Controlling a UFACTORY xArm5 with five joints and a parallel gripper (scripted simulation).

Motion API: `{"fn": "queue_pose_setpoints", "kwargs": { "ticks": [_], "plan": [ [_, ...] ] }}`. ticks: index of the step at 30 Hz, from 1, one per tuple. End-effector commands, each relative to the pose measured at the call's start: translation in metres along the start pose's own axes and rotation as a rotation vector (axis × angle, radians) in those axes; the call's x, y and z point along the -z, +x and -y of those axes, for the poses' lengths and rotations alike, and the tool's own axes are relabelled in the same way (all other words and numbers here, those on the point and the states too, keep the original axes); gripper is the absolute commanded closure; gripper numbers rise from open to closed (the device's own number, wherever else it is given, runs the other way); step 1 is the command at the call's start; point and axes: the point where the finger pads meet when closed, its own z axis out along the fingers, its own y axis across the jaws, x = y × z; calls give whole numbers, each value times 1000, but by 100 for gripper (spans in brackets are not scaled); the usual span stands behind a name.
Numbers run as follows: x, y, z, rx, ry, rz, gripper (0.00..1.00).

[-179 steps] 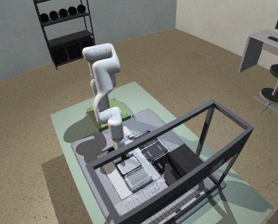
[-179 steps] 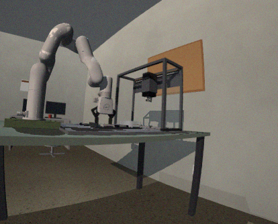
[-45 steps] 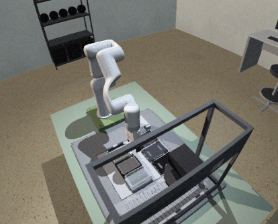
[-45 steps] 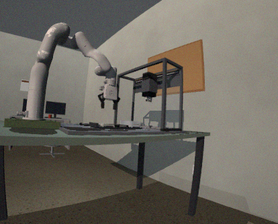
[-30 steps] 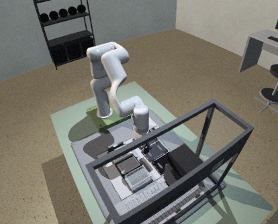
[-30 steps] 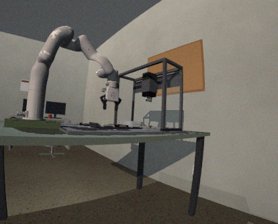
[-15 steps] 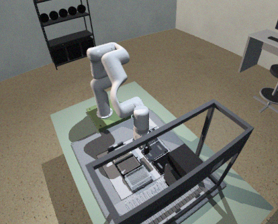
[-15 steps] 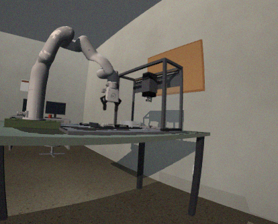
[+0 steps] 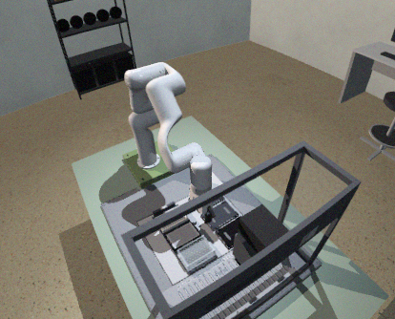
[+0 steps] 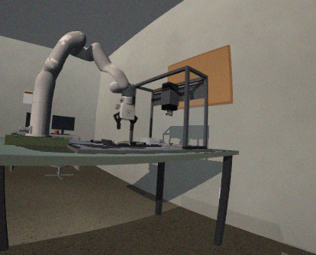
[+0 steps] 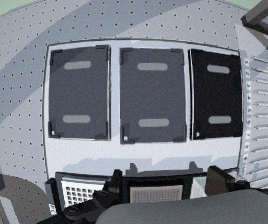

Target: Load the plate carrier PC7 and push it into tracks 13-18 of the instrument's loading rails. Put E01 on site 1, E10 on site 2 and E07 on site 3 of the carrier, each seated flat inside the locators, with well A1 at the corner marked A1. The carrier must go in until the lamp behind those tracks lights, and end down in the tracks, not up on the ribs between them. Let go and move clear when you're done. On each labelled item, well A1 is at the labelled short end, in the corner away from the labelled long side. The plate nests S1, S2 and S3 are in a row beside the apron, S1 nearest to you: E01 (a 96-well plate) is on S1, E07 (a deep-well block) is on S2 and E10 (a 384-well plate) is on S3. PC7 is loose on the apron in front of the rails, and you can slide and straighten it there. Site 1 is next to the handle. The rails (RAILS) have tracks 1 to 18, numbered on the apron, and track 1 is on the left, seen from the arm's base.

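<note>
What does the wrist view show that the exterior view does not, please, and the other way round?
Only the wrist view shows the three plate nests lying bare in a row, and the ribbed rails at the right edge. Only the exterior view shows the whole arm reaching over, the open gripper hanging above the deck, the table's legs and the orange wall panel. Both show the grey deck and the green table top.
</note>
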Motion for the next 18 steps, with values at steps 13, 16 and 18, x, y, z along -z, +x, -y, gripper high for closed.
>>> {"fn": "queue_pose_setpoints", "kwargs": {
  "ticks": [13,16,18],
  "plan": [
    [-24,1,-2,0,-4,-20,0],
    [-26,1,-2,0,-4,-20,0],
    [-29,1,-2,0,-4,-20,0]
  ]
}}
